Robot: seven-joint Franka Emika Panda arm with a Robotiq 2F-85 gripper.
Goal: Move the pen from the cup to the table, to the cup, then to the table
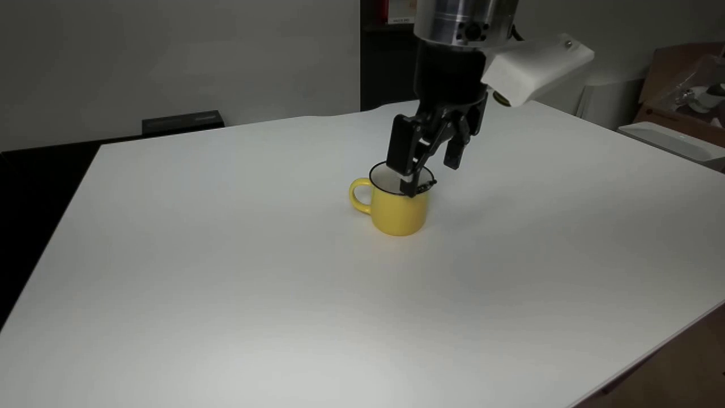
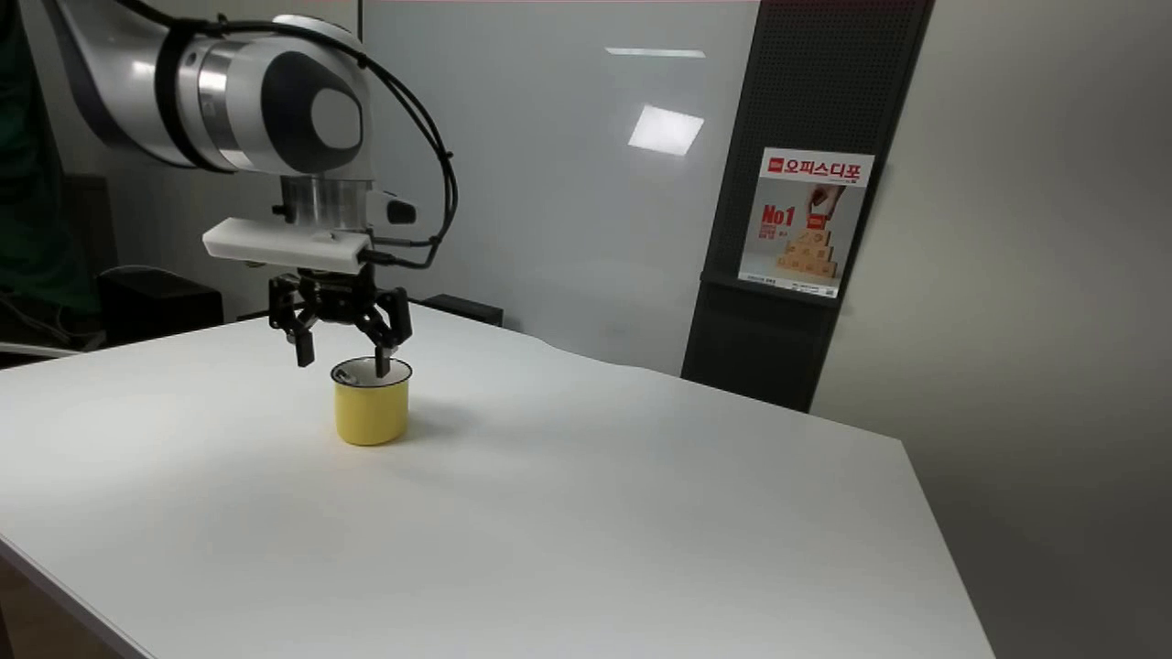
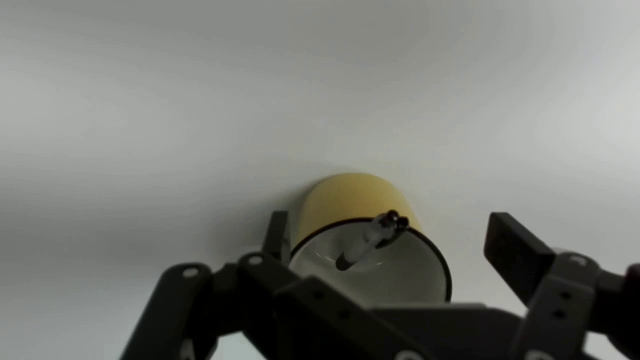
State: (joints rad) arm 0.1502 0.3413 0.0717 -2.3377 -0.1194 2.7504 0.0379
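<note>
Table (image 1: 226, 272), edges well beyond cup (image 1: 399, 214).

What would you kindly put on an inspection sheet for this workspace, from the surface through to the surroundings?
Surface: white table, plain.
Job's things: yellow mug, upright on the table; pen inside it, leaning, upper end at the rim.
Clutter: cardboard box beyond the table's edge.
Claw: open over the mug, pen not gripped; finger contact with the mug unclear.
Cables: black, looping beside the arm, off the table.
Surroundings: poster on a dark panel.
</note>
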